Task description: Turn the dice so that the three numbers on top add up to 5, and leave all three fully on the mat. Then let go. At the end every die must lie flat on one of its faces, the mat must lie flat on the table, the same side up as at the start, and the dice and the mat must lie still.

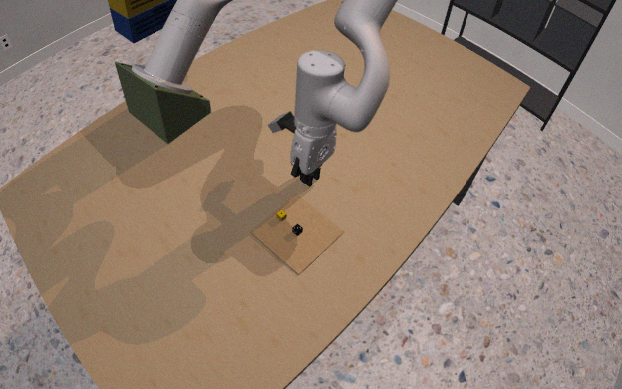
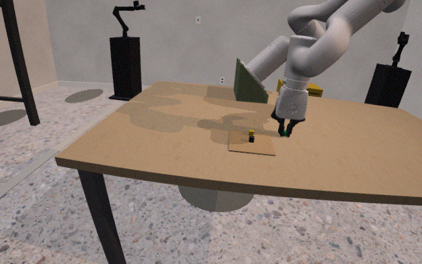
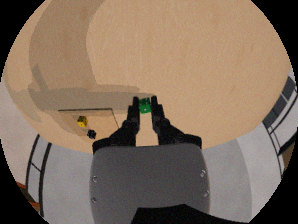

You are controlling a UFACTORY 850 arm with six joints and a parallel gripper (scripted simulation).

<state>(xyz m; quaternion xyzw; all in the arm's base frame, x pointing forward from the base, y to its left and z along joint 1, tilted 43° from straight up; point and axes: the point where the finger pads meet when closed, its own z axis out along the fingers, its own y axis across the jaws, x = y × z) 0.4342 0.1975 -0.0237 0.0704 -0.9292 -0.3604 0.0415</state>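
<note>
Green cubic die (image 2: 285,133) (image 3: 145,106) lay on the table (image 1: 415,125) (image 2: 342,152) (image 3: 200,60) directly between the fingertips, off the thin tan square mat (image 1: 315,244) (image 2: 264,147) (image 3: 103,120). The black gripper (image 1: 307,181) (image 2: 285,135) (image 3: 145,103) appeared closed on its sides; in the wrist view the mat lay to the left, so any carry there would need to go that way.

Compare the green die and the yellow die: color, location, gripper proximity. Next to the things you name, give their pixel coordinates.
- Color: one die is green, the other yellow.
- Location: the green die (image 2: 285,133) (image 3: 145,105) is off the mat (image 1: 310,254) (image 2: 259,149) (image 3: 104,120); the yellow die (image 1: 281,215) (image 2: 251,131) (image 3: 82,121) is on it.
- Gripper (image 1: 306,181) (image 2: 285,135) (image 3: 145,103): green die between the fingers, yellow die clear of them.
Shared: both are small cubes.
</note>
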